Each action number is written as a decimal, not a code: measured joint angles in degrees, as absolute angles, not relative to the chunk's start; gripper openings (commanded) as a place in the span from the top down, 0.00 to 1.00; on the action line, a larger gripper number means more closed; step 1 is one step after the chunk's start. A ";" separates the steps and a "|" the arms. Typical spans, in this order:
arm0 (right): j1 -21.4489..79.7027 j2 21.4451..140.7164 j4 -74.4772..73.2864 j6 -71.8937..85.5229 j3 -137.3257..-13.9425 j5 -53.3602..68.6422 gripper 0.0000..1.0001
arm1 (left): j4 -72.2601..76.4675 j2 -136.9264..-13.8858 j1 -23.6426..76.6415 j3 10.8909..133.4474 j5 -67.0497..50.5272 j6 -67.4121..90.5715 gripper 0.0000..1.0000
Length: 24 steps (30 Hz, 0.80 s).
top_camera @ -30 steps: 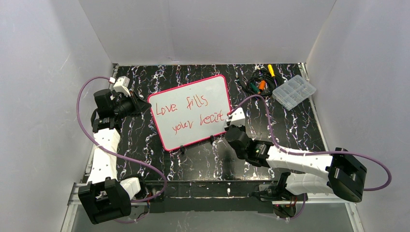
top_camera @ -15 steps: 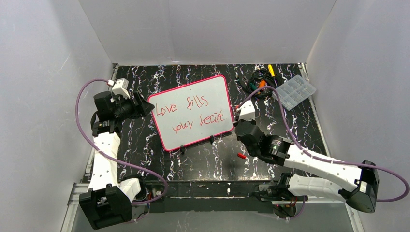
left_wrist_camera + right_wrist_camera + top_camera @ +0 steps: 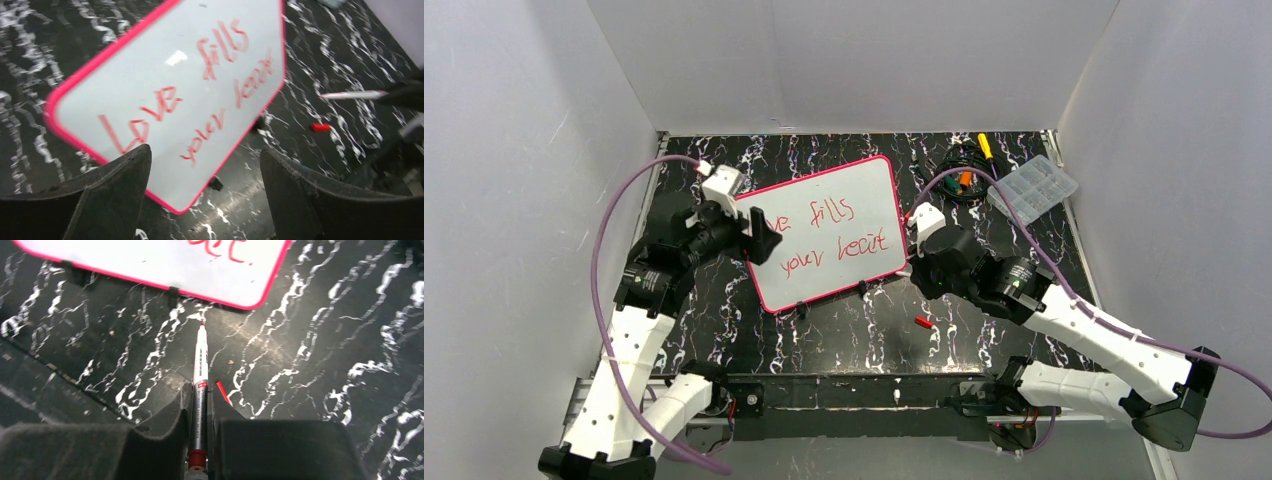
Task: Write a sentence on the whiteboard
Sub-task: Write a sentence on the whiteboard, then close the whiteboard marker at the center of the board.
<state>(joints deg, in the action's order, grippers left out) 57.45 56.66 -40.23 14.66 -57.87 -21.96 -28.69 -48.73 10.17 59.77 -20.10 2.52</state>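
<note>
Your right jaws clamp the marker (image 3: 200,385), its tip clear of the whiteboard (image 3: 876,190) just ahead, and your left jaws gape wide above the sentence (image 3: 200,95), which looks finished.

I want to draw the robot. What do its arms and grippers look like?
The left arm and right arm are white tubes with black joints, each trailing a purple cable. The left gripper and right gripper have chunky black fingers, plus a white box on top.
</note>
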 measured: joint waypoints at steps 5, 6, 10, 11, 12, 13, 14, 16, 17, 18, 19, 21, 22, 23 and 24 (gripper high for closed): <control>50.37 56.73 -40.25 11.86 -57.87 -3.01 0.99 | -30.00 -48.21 20.58 59.44 -26.61 3.36 0.27; 49.28 56.95 -40.14 11.62 -57.87 0.86 0.99 | -29.45 -48.34 22.87 58.61 -28.58 3.73 0.27; 47.62 58.72 -38.94 11.66 -57.87 12.80 0.99 | -26.35 -49.84 33.17 54.13 -33.71 5.65 0.29; 47.62 59.27 -38.59 11.81 -57.87 15.00 0.99 | -25.32 -50.96 36.27 53.32 -34.33 6.15 0.30; 47.64 59.55 -38.44 11.92 -57.87 16.43 0.99 | -24.49 -52.01 38.48 52.82 -34.63 6.44 0.32; 47.64 59.61 -38.46 12.03 -57.87 16.93 0.99 | -23.20 -53.52 41.36 52.34 -34.52 6.70 0.33; 47.68 59.48 -38.57 12.23 -57.87 16.45 0.99 | -21.91 -54.94 43.66 51.90 -34.22 6.98 0.33; 47.62 58.87 -39.24 12.67 -58.06 13.30 0.99 | -19.07 -57.45 47.97 50.68 -32.29 7.09 0.33; 47.57 58.30 -40.05 13.04 -58.35 10.15 0.99 | -16.86 -58.08 50.09 49.43 -30.89 7.09 0.33; 47.55 57.82 -40.71 13.30 -58.67 7.70 0.99 | -14.70 -58.37 51.75 47.97 -29.43 7.14 0.33; 47.46 57.32 -41.50 13.56 -59.11 4.62 0.99 | -12.27 -58.52 53.23 46.41 -28.12 7.22 0.33; 47.31 56.82 -43.40 14.26 -60.31 -1.72 0.99 | -7.92 -59.35 55.42 44.16 -26.11 7.29 0.32; 47.20 56.73 -44.27 14.74 -60.99 -5.32 0.99 | -6.00 -60.53 56.31 43.72 -25.32 7.31 0.32; 47.09 56.71 -45.10 15.05 -61.54 -8.97 0.99 | -4.05 -62.35 57.17 43.75 -24.36 7.22 0.32; 46.89 56.71 -46.02 15.31 -62.04 -12.88 0.99 | -2.13 -64.66 58.17 44.07 -23.46 6.96 0.32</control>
<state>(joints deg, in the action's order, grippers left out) 46.89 56.71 -46.02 15.31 -62.04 -12.88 -2.13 -64.66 58.17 44.07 -23.46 6.96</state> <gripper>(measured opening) 0.185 0.676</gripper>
